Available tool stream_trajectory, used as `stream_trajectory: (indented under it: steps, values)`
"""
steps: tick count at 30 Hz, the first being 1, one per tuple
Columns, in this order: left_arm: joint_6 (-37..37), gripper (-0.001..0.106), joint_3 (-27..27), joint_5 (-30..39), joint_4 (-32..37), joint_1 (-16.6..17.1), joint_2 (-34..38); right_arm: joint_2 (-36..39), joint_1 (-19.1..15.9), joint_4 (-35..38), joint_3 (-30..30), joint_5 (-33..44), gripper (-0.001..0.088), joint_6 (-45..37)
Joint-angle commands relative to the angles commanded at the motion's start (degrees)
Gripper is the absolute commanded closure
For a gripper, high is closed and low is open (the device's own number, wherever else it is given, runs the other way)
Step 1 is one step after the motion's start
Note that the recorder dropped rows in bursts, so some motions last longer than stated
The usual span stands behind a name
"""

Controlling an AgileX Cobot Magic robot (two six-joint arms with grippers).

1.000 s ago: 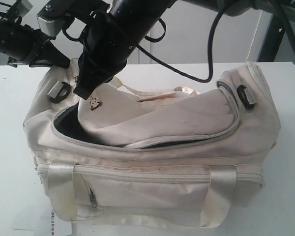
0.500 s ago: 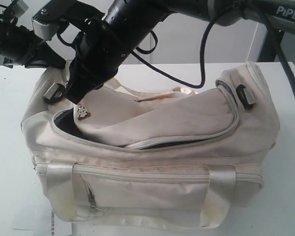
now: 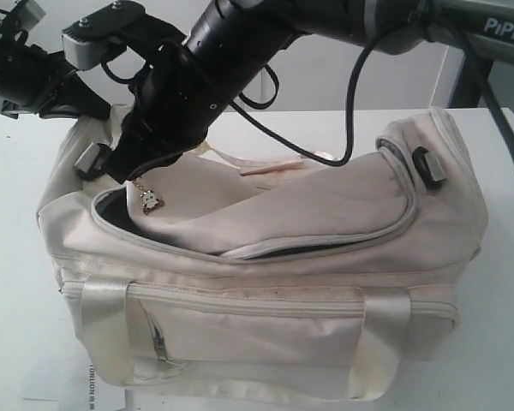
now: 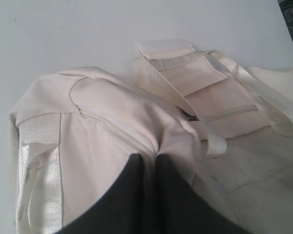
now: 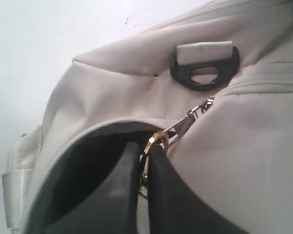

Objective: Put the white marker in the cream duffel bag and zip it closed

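Observation:
The cream duffel bag [image 3: 283, 257] lies on the white table, its curved top zipper partly open, with a dark gap at the left end [image 3: 111, 210]. My right gripper [image 3: 130, 174] has reached across to that end. It is shut on the zipper pull's gold ring [image 5: 154, 139], which sits between its black fingers [image 5: 166, 195]. A small charm [image 3: 150, 199] dangles below. My left gripper [image 4: 149, 158] is shut on a fold of the bag's cream fabric [image 4: 112, 112] at the left end. The white marker is out of view.
A black strap buckle [image 5: 205, 68] sits just beyond the zipper pull [image 5: 188, 119], and another one [image 3: 428, 167] is on the bag's right end. A printed paper sheet [image 3: 90, 385] pokes out under the bag's front left corner. A black cable [image 3: 360, 94] loops above the bag.
My right gripper has drawn the zipper pull left toward the bag's end, and the dark opening at the left has narrowed. The charm swings lower. The left arm holds still.

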Motion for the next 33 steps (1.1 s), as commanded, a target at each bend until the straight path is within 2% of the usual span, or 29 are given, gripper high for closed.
stream_trajectory:
  steps: [4,6,7,8,10,13,14,20,26,28,31,33]
  values:
    - [-0.1,0.105,0.0,-0.4,0.0,0.0,0.0,-0.5,0.0,-0.7,0.2,0.0,0.0868,1.0]
    - [-0.1,0.105,0.0,-0.4,0.0,0.0,0.0,-0.6,0.0,-5.2,0.5,0.0,0.0868,1.0]
    - [-0.1,0.105,0.0,-0.4,-0.1,0.0,-0.1,-0.5,0.0,-11.9,1.0,0.0,0.0868,2.0]
    - [-0.1,0.105,0.0,-0.4,-0.2,0.0,-0.2,-0.5,0.0,-13.5,1.3,0.0,0.0868,3.0]
    - [-0.1,0.105,0.0,-0.5,-0.2,0.0,-0.4,-0.5,0.0,-12.8,2.2,0.0,0.0868,3.6]
    - [-0.1,0.105,0.0,-0.5,-0.2,0.0,-0.4,-1.2,0.0,-1.0,2.1,0.0,0.0868,3.3]
    - [-0.1,0.105,0.0,-0.5,-0.2,0.0,-0.4,-1.5,0.3,-0.4,2.1,0.0,0.0868,3.3]
    - [-0.1,0.105,0.0,-1.0,-0.7,0.0,-0.3,-2.9,1.2,-5.1,6.6,0.0,0.0868,3.3]
    - [-1.3,0.105,0.0,-2.9,-0.7,1.1,-0.3,-7.0,1.2,-2.5,6.7,0.0,0.0868,3.2]
    - [-1.3,0.105,0.0,-2.8,-0.2,1.2,-0.3,-8.6,1.2,-2.5,6.7,0.0,0.0868,0.1]
    - [-1.3,0.105,0.0,-2.3,-0.2,1.2,-0.3,-6.9,1.2,-6.7,6.7,0.0,0.0868,-0.2]
    - [-0.7,0.105,0.0,-1.0,0.0,1.2,-0.3,-4.4,1.2,-10.2,6.7,-5.3,0.0868,0.2]
